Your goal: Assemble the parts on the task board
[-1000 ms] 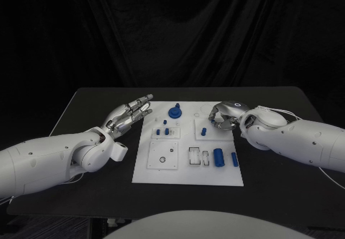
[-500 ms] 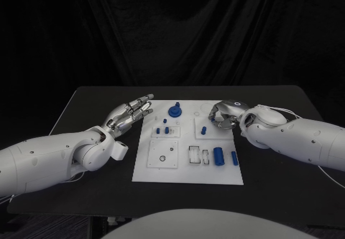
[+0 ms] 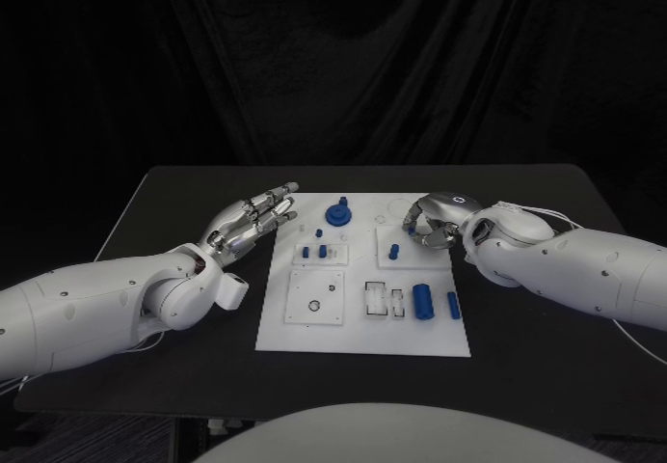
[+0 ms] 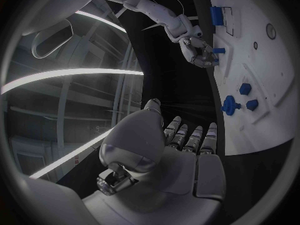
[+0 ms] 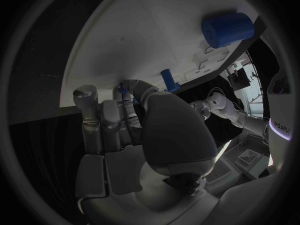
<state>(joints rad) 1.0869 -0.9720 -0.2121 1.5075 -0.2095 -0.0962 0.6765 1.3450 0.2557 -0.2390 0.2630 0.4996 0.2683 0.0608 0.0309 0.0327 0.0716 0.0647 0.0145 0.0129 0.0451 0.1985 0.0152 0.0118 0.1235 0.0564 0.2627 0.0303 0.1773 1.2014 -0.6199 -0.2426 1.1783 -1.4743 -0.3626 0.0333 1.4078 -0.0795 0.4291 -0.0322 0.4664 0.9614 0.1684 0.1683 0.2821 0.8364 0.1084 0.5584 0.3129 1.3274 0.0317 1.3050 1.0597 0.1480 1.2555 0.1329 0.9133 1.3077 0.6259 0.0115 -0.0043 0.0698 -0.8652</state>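
While left hand [image 3: 251, 220] hovered flat with fingers apart and nothing held, beside task board [image 3: 364, 338] left edge, right hand [image 3: 435, 220] sat curled over board's far right corner. Whether it grasped small blue part [image 5: 125, 89] at its fingertips: cannot tell. Other blue parts [image 3: 421, 302] lay on board; peg [image 3: 393, 256] stood nearby.

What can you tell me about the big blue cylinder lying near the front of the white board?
The big blue cylinder is a smooth, plastic-looking piece, the thickest of the blue parts. It lies on its side on the white task board, its long axis running front to back. A thinner blue rod lies apart beside it, on its right-arm side. Neither hand touches it. The right wrist view shows a round end face with a small central hole.
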